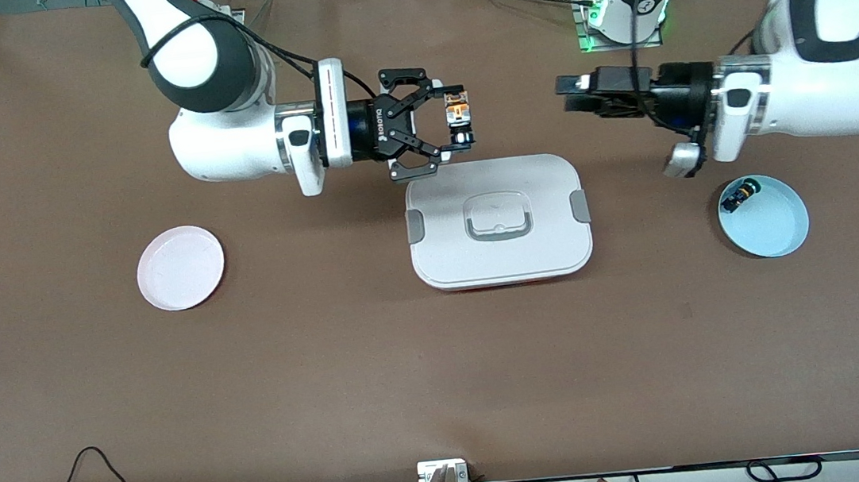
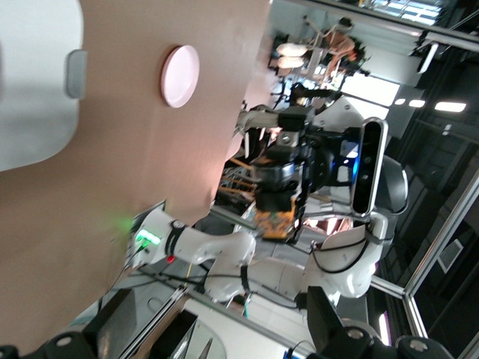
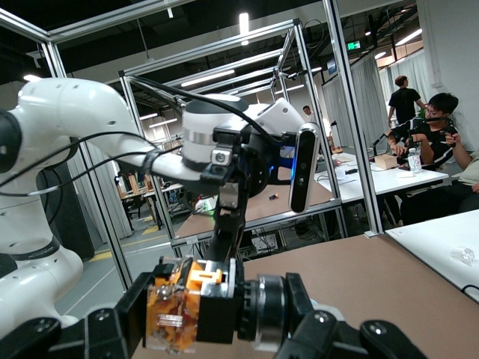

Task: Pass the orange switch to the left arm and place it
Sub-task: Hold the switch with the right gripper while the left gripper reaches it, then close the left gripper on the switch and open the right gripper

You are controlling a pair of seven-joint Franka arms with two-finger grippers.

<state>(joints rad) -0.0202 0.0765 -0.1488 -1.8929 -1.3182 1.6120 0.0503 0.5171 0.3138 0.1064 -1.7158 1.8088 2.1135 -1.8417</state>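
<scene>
Two arms: you have both raised above the table and pointed toward each other, with a gap of bare air between their grippers.
Right gripper (image 1: 459, 124): it hangs over the table at the edge of the box that lies farther from the front camera, toward the right arm's end of that edge; its fingers are pinched tight on the orange switch.
Orange switch (image 1: 457, 114): you see it clamped between the right gripper's fingertips, up in the air; in the right wrist view its tan-orange body (image 3: 174, 313) sits right at the pads, and in the left wrist view it shows as an orange block (image 2: 272, 217) at the tip of the right arm's gripper.
Left gripper (image 1: 572, 94): it hovers over bare table, toward the left arm's end, level with the right gripper and aimed at it; its jaws stand spread wide and hold nothing.
Box (image 1: 498, 220): white, lid on, grey latches at both ends, resting mid-table between the two plates.
Pink plate (image 1: 180, 267): it lies toward the right arm's end, well apart from the box.
Blue plate (image 1: 764, 217): it lies toward the left arm's end, under the left arm's wrist.
Black-and-blue switch (image 1: 738, 196): you find it lying in the blue plate near its rim.
</scene>
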